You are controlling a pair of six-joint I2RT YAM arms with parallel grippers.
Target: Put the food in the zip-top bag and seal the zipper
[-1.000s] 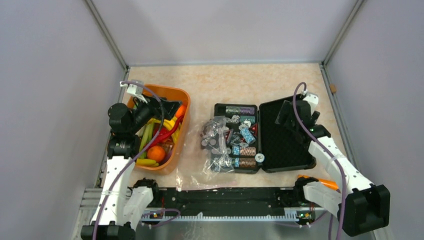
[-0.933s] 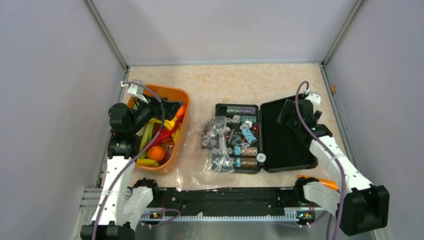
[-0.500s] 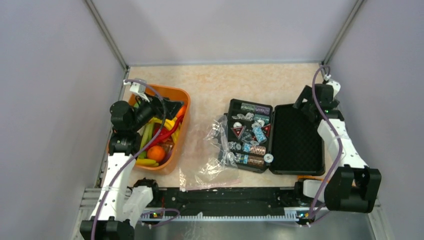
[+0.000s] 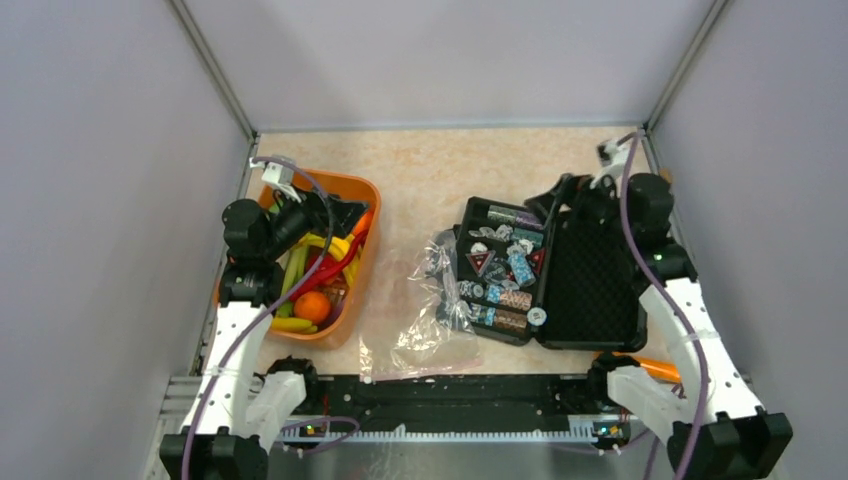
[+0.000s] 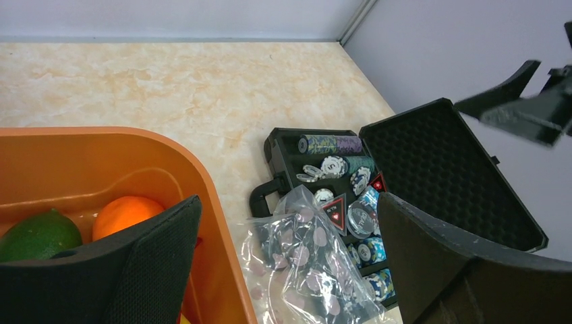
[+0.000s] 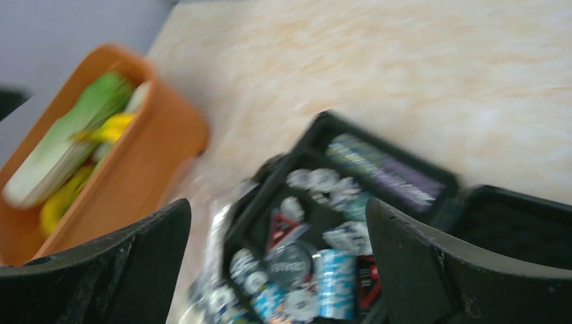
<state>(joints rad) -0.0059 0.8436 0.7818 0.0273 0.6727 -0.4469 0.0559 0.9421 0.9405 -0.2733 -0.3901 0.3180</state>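
Note:
The food lies in the orange tub [image 4: 366, 243]: an orange [image 4: 312, 307], yellow bananas [image 4: 292, 324] and a red chilli [image 4: 338, 268]. My left gripper [image 4: 340, 217] hangs open over the tub's far end, holding nothing. In the left wrist view it [image 5: 290, 270] frames the tub rim [image 5: 202, 196], an orange [image 5: 125, 212] and a green fruit [image 5: 37, 233]. The clear zip-top bag [image 4: 425, 315] lies crumpled between tub and black case, with grey-purple dots printed on it; I cannot pick out the zipper. My right gripper [image 4: 558, 200] is open above the case's back edge. Its view [image 6: 280, 270] is blurred.
An open black hard case [image 4: 590, 290] holds poker chips in its left half [image 4: 500, 275]; its foam-lined lid lies flat to the right. The bag [image 5: 310, 263] overlaps the case's left edge. Grey walls close in on three sides. An orange-handled tool [image 4: 650, 366] lies by the right arm's base.
The right arm swung from the case lid out to the far right corner, then back over the case's rear edge. The case slid right and the bag shifted with it. The left arm barely moved.

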